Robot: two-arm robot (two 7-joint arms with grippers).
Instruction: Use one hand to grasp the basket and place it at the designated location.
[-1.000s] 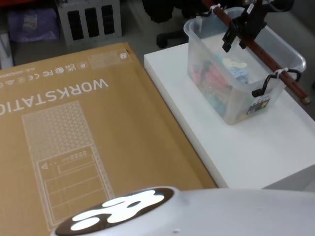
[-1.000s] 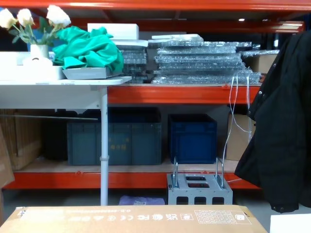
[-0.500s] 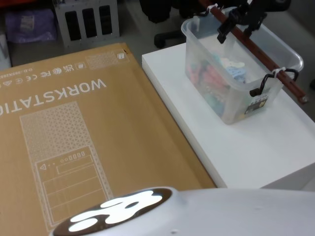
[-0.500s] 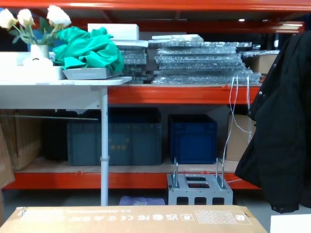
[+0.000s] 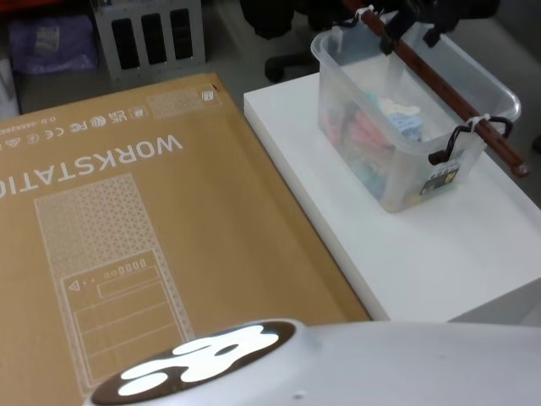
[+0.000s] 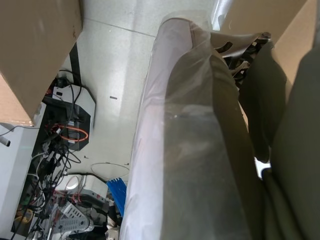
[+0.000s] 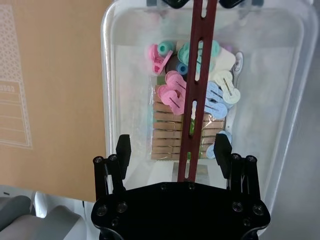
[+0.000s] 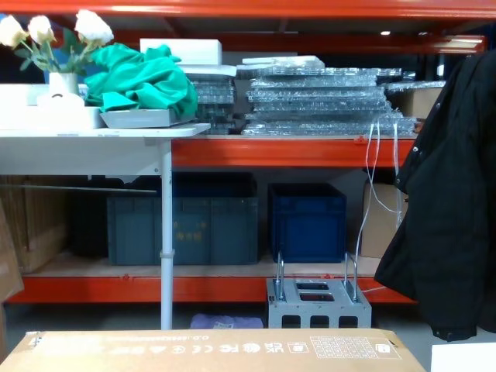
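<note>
Basket: on white desk; right gripper spread above its handle (poised to straddle it).

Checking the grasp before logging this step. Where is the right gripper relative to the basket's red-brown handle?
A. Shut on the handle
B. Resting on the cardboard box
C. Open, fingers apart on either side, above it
C: the right gripper is open, above the handle of the basket.

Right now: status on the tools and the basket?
Right tool open, above the handle, not gripping. Basket sits on the white table, clips inside. Nothing blocking the handle.
</note>
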